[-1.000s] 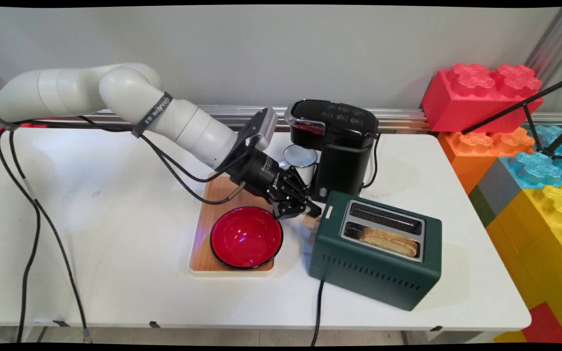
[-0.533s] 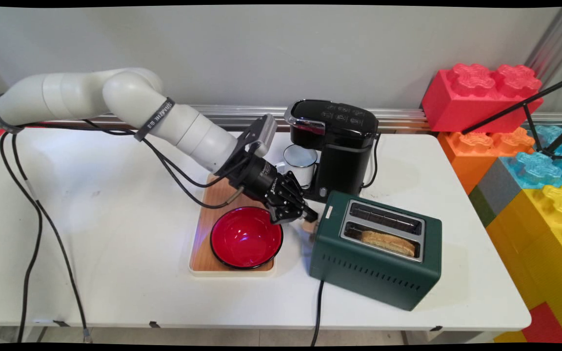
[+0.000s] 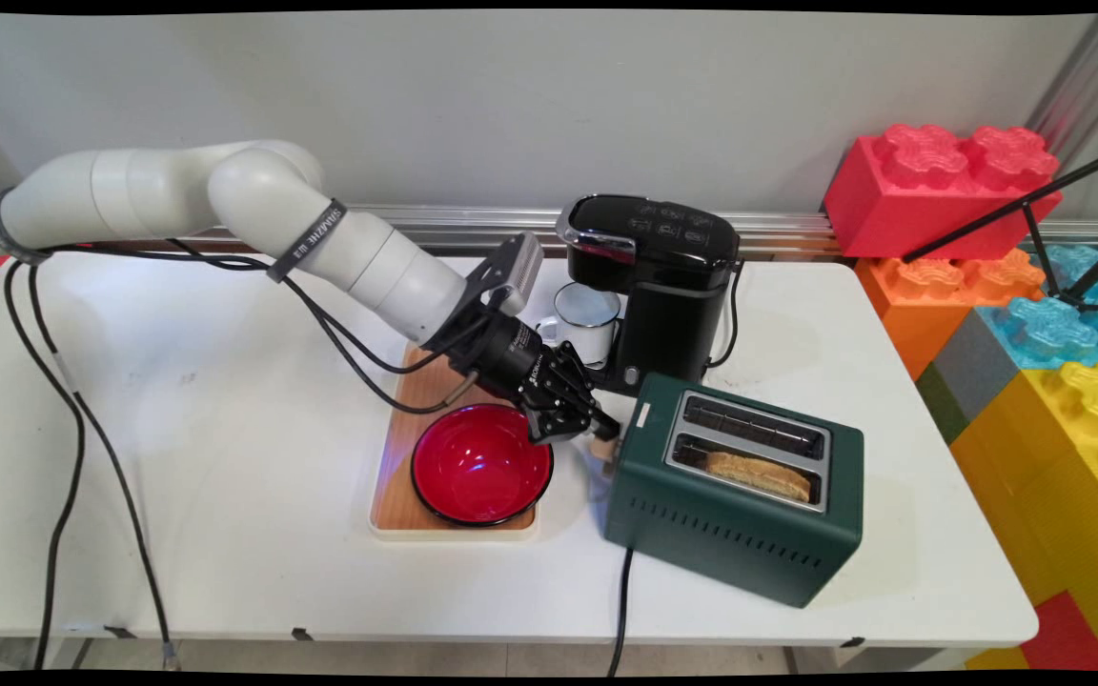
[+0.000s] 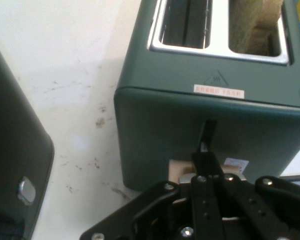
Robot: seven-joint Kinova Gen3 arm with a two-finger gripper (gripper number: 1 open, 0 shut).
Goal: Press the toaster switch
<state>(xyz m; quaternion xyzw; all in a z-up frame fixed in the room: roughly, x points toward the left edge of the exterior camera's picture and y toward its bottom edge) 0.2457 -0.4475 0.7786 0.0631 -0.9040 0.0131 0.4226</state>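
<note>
My gripper (image 3: 603, 426) is shut, its tips pressed together against the left end of the dark green toaster (image 3: 730, 514). They rest on the toaster's tan lever knob (image 3: 599, 446), low on that end face. In the hand view the closed fingertips (image 4: 206, 150) lie over the lever slot, with the knob (image 4: 179, 170) just under them near the toaster's (image 4: 190, 120) base. A slice of bread (image 3: 759, 474) sits deep in the near slot; the far slot is empty. The bread (image 4: 260, 25) shows at the hand view's top right.
A red bowl (image 3: 480, 464) sits on a wooden tray (image 3: 416, 381) just left of the gripper. A black coffee machine (image 3: 663, 276) with a white mug (image 3: 587, 319) under it stands behind. Large toy blocks (image 3: 1035, 333) border the table's right side. The toaster's cord (image 3: 620, 610) runs off the front edge.
The gripper has moved down and slightly left along the toaster's end, and the knob has gone down with it. The bread sits a little lower in its slot.
</note>
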